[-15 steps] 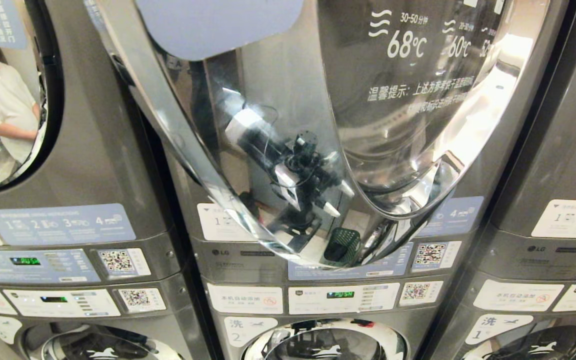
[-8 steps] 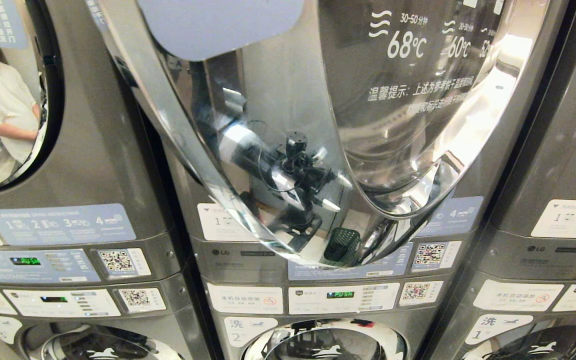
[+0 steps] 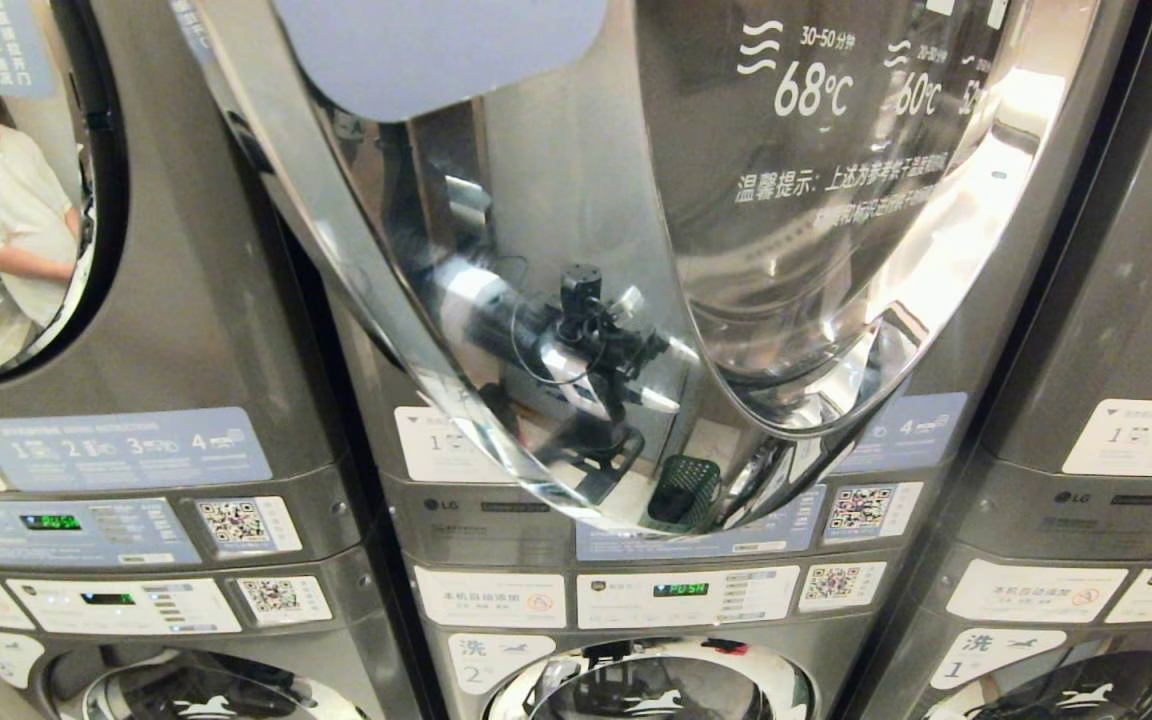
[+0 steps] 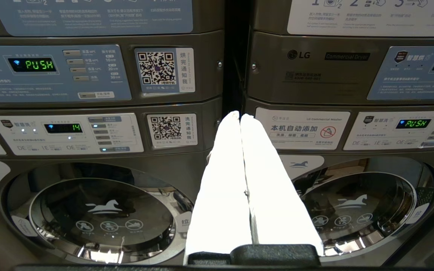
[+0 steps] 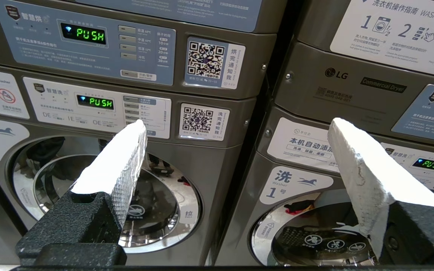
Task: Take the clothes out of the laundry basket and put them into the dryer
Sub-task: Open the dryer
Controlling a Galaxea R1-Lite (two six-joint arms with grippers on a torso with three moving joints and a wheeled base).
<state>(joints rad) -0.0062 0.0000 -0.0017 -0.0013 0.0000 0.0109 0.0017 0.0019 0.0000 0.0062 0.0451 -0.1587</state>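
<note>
Head view shows three machine stacks in a row, and the middle dryer door [image 3: 496, 300] hangs open. The left end effector [image 4: 240, 116] is pressed together, empty. The right end effector [image 5: 236, 130] gapes wide, holding nothing.

A self-service laundromat: rows of grey LG commercial machines, each dryer [image 3: 636, 250] stacked over a washer [image 4: 104, 210], with QR payment stickers [image 5: 206, 60], numbered instruction labels [image 3: 121, 447] and green "PUSH" displays [image 4: 40, 64].

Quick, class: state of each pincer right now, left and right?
Left pincer: closed, white fingers pressed together, holding nothing.
Right pincer: open wide, empty, facing the washers' control panels.
</note>
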